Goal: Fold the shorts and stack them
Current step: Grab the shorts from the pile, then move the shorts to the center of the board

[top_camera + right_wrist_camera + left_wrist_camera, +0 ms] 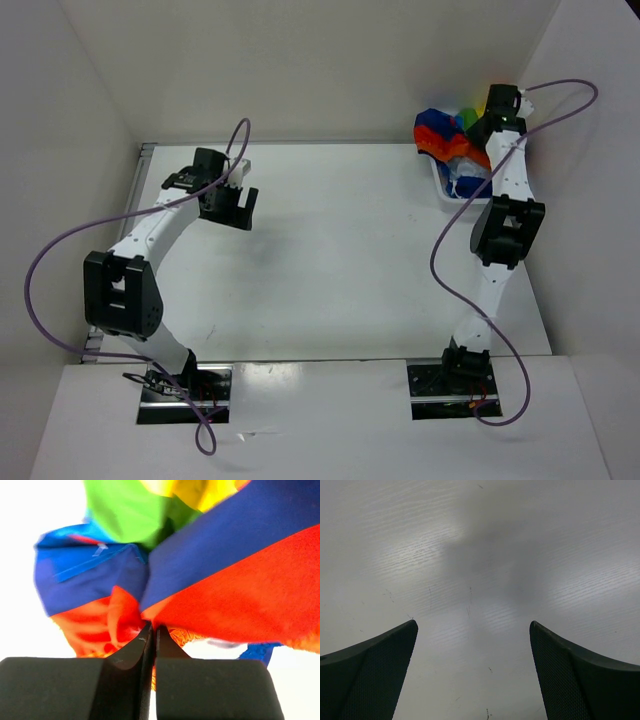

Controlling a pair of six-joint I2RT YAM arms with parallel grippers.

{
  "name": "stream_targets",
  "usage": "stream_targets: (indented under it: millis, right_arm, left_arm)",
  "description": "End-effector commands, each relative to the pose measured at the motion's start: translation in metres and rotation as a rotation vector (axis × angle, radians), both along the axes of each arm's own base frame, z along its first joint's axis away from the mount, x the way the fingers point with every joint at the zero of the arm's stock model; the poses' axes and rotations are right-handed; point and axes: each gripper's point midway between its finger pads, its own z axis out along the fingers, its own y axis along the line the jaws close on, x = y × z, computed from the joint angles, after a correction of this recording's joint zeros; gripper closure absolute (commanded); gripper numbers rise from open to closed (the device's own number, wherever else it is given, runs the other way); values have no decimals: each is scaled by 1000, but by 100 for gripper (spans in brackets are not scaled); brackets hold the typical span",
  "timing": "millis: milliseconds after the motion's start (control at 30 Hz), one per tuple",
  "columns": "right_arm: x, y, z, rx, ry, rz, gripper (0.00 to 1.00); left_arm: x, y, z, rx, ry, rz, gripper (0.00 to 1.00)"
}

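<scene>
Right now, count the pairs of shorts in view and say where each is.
1. The rainbow-striped fabric shorts are bunched in the white plastic mesh basket at the far right corner, with the right end effector closed on them. Others may hide underneath.

A white counter, faintly scuffed, is boxed in by plain white walls on the left, far and right, under soft, even light.
</scene>
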Motion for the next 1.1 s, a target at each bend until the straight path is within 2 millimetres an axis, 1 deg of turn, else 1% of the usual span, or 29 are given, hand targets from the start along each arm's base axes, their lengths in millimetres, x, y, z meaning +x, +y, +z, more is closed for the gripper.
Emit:
stream_targets:
  millis: [0,33,67,100,133,200,233,300,333,400,433,467,500,533,567,600,633,667,700,733,767,800,833,867,900,967,1000,1033,1067]
  right_arm:
    - [-9,42,178,-84,-351,71,100]
    - [-20,50,223,-98,-441,80,100]
    - [-25,61,246,-105,-488,120,100]
    - [-30,79,269,-102,-539,156,100]
    - [-45,91,308,-116,-623,191,100]
    - [-60,121,349,-97,-732,296,100]
    - [-73,145,375,-87,-802,362,100]
    - [-93,179,407,-66,-891,478,100]
    - [-113,203,430,-68,-952,542,100]
    - [-138,231,453,-50,-1022,638,100]
    - [-150,250,460,-23,-1048,693,100]
    - [-165,259,471,-5,-1080,728,100]
    - [-175,274,472,13,-1086,802,100]
    - [-179,293,463,58,-1058,855,100]
    - [-191,303,464,74,-1057,894,100]
    - [-187,320,443,108,-993,949,100]
    - [-191,340,427,132,-944,993,100]
    - [-201,347,419,116,-922,1024,100]
    - [-180,359,360,132,-770,1019,97]
    - [-177,366,334,144,-712,1023,85]
    - [-173,367,309,152,-664,1022,61]
    - [-163,368,256,164,-539,1001,36]
    - [-152,361,231,136,-470,949,10]
    - [-146,358,208,123,-398,928,2]
    - [-138,355,189,104,-338,906,1]
    - [-141,344,171,72,-280,866,1]
    - [-144,340,171,65,-288,855,1]
    - [-157,336,188,74,-332,848,3]
    - [-159,333,192,65,-359,837,14]
  left_arm:
    - [11,-5,14,-11,-35,-12,1]
    - [11,-7,14,-20,-34,-17,1]
    - [14,-7,20,-23,-49,-18,1]
    - [16,-8,19,-23,-49,-18,1]
    - [21,-11,29,-37,-73,-25,1]
    - [24,-13,38,-48,-85,-31,1]
    - [25,-16,43,-61,-95,-39,1]
    - [29,-14,58,-88,-124,-38,1]
    - [31,-13,63,-100,-133,-38,1]
    - [36,-3,81,-111,-179,-17,1]
    - [37,3,84,-110,-181,-2,1]
    - [37,17,90,-108,-192,31,1]
    - [40,27,94,-106,-204,55,1]
    - [40,37,107,-105,-228,78,1]
    - [40,57,110,-106,-229,124,1]
    - [40,69,119,-104,-254,151,1]
    - [37,81,128,-100,-278,180,1]
    - [36,92,139,-103,-306,202,1]
    - [31,114,147,-93,-332,256,1]
    - [29,124,156,-88,-355,279,1]
    - [28,132,156,-85,-356,297,1]
    - [26,136,160,-82,-367,309,1]
    - [26,136,160,-82,-367,309,1]
    - [25,134,157,-93,-358,300,1]
    - [24,131,154,-106,-349,290,1]
    - [24,125,147,-132,-348,267,1]
    - [22,122,144,-141,-347,259,1]
    - [22,120,144,-150,-360,248,1]
    - [18,117,130,-160,-333,245,1]
